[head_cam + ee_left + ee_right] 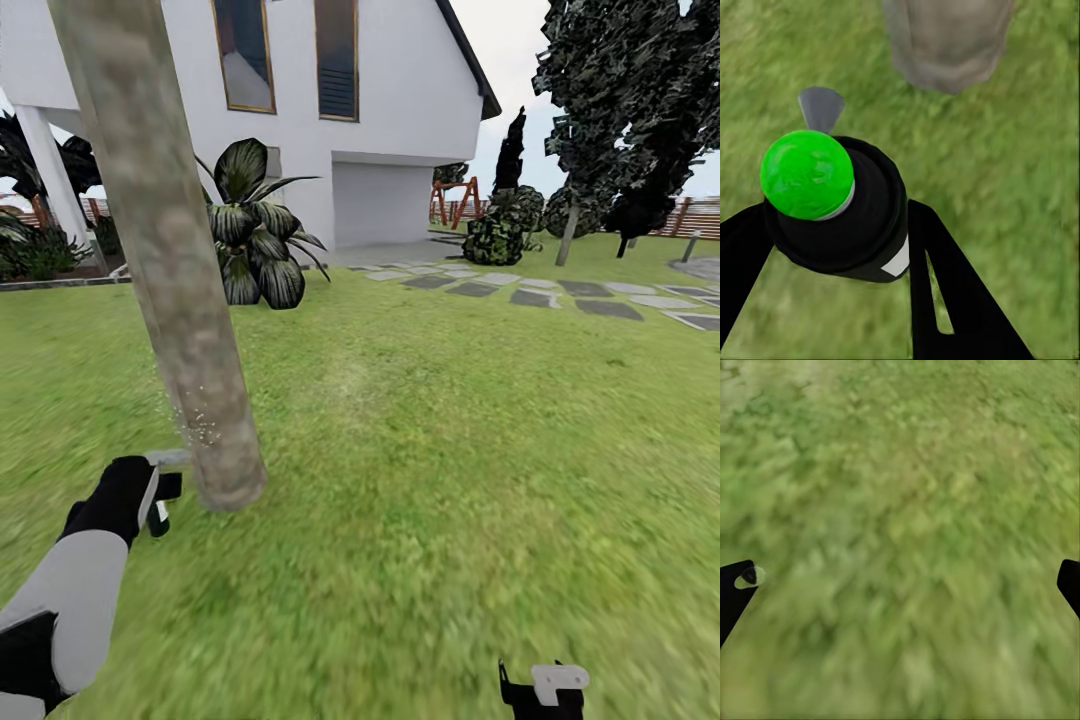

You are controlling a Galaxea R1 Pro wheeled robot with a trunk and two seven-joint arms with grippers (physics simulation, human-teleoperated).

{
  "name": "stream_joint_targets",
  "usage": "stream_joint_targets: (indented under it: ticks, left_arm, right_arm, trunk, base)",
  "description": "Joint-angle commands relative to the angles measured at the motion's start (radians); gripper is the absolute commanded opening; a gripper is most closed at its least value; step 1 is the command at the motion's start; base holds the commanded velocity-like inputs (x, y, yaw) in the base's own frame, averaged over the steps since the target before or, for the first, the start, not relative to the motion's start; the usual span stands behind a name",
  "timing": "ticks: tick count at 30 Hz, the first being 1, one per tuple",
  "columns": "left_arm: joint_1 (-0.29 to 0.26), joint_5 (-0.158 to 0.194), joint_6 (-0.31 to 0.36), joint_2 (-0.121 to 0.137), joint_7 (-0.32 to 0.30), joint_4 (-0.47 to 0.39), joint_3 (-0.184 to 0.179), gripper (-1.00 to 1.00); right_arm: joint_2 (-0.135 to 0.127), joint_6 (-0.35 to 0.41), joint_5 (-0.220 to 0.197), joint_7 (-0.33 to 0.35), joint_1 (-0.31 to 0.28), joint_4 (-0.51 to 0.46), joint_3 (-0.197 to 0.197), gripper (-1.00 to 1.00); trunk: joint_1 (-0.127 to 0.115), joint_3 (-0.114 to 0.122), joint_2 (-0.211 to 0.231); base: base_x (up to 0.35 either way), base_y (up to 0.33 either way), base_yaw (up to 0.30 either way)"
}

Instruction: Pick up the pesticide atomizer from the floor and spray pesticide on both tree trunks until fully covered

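The pesticide atomizer [832, 206] sits between the two black fingers [945, 292] of the left gripper [832, 247], which pinch its black body from both sides. It has a round bright green cap, a grey nozzle pointing forward, and a small white patch on its side; no writing can be read on it. In the head view the left gripper [150, 495] holds the atomizer [165, 470] just beside the foot of the tree trunk [165, 260], the grey nozzle almost touching the bark. Small pale specks show on the trunk just above the nozzle. The trunk is thick, pale and mottled, and it leans a little as it rises.

Around the trunk the grass [450, 450] is open on every side. Behind the trunk stands a dark broad-leaved plant [255, 235], and further behind it a white house [390, 110]. Grey stepping stones [545, 290] lie well apart from the trunk, near dark trees [620, 100] and a brown fence [700, 215].

The right gripper [545, 690] hangs low over bare grass [900, 540], well apart from the trunk, its fingertips [735, 585] spread wide.
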Motion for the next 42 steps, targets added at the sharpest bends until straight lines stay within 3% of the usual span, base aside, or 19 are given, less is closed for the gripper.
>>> stream_joint_targets:
  ticks: [1, 3, 4, 8, 11, 13, 16, 20, 23, 25, 27, 33, 42]
  left_arm:
    - [-0.026, -0.008, 0.013, -0.007, 0.000, 0.001, -0.024, -1.00]
    - [-0.059, -0.008, 0.051, -0.012, 0.000, 0.000, -0.057, -1.00]
    - [-0.074, -0.007, 0.088, -0.027, -0.003, 0.000, -0.071, -1.00]
    - [-0.098, -0.007, 0.109, -0.023, -0.005, -0.001, -0.078, -1.00]
    - [-0.121, -0.007, 0.122, 0.033, -0.007, -0.001, -0.079, -1.00]
    - [-0.120, -0.008, 0.124, 0.046, -0.006, -0.001, -0.080, -1.00]
    - [-0.124, -0.008, 0.124, 0.034, -0.006, -0.016, -0.086, -1.00]
    - [-0.119, -0.011, 0.125, 0.011, -0.003, -0.042, -0.137, -1.00]
    - [-0.118, -0.008, 0.130, 0.024, -0.004, -0.045, -0.135, -1.00]
    - [-0.116, -0.004, 0.130, 0.064, -0.006, -0.044, -0.134, -1.00]
    - [-0.115, 0.000, 0.129, 0.080, -0.006, -0.043, -0.135, -1.00]
    - [-0.115, 0.002, 0.129, 0.055, -0.005, -0.043, -0.138, -1.00]
    - [-0.115, 0.002, 0.129, 0.051, -0.005, -0.043, -0.131, -1.00]
  right_arm:
    - [-0.001, 0.000, 0.000, 0.000, 0.000, 0.000, 0.000, 1.00]
    - [-0.001, 0.000, 0.001, 0.000, 0.000, 0.000, 0.000, 1.00]
    - [-0.001, 0.000, 0.001, 0.000, 0.000, 0.000, 0.000, 1.00]
    - [-0.001, 0.000, 0.000, 0.000, 0.000, -0.001, 0.000, 1.00]
    - [-0.001, 0.000, 0.000, -0.001, 0.000, -0.001, 0.000, 1.00]
    - [-0.001, 0.000, 0.000, 0.000, 0.000, 0.000, 0.000, 1.00]
    - [-0.001, 0.000, 0.000, 0.000, 0.000, 0.000, 0.000, 1.00]
    - [-0.001, 0.000, 0.000, 0.000, 0.000, 0.000, 0.000, 1.00]
    - [-0.001, 0.000, 0.000, 0.000, 0.000, 0.000, 0.000, 1.00]
    - [-0.001, 0.000, 0.000, 0.000, 0.000, 0.000, 0.000, 1.00]
    - [-0.001, 0.000, 0.000, 0.000, 0.000, 0.000, 0.000, 1.00]
    - [0.000, 0.000, 0.000, 0.000, 0.000, 0.000, 0.000, 1.00]
    - [0.000, 0.000, 0.000, 0.000, 0.000, 0.000, 0.000, 1.00]
  trunk:
    - [0.000, 0.000, 0.000]
    - [0.000, 0.000, 0.000]
    - [0.000, 0.000, 0.000]
    - [0.000, 0.000, 0.000]
    - [0.000, 0.000, 0.000]
    - [0.000, 0.000, 0.000]
    - [0.000, 0.000, 0.000]
    - [0.000, 0.000, 0.000]
    - [0.000, 0.000, 0.000]
    - [0.000, 0.000, 0.000]
    - [0.000, 0.000, 0.000]
    - [0.000, 0.000, 0.000]
    - [0.000, 0.000, 0.000]
  base:
    - [0.000, 0.000, 0.012]
    - [0.000, 0.000, 0.005]
    - [0.000, 0.000, 0.001]
    - [0.000, 0.000, 0.000]
    - [0.000, 0.000, 0.000]
    - [0.000, 0.000, 0.000]
    - [0.000, -0.076, 0.000]
    - [0.043, -0.246, 0.000]
    - [0.094, -0.267, 0.000]
    - [0.101, -0.269, 0.025]
    - [0.102, -0.269, 0.170]
    - [0.102, -0.269, 0.268]
    - [0.145, -0.248, 0.179]
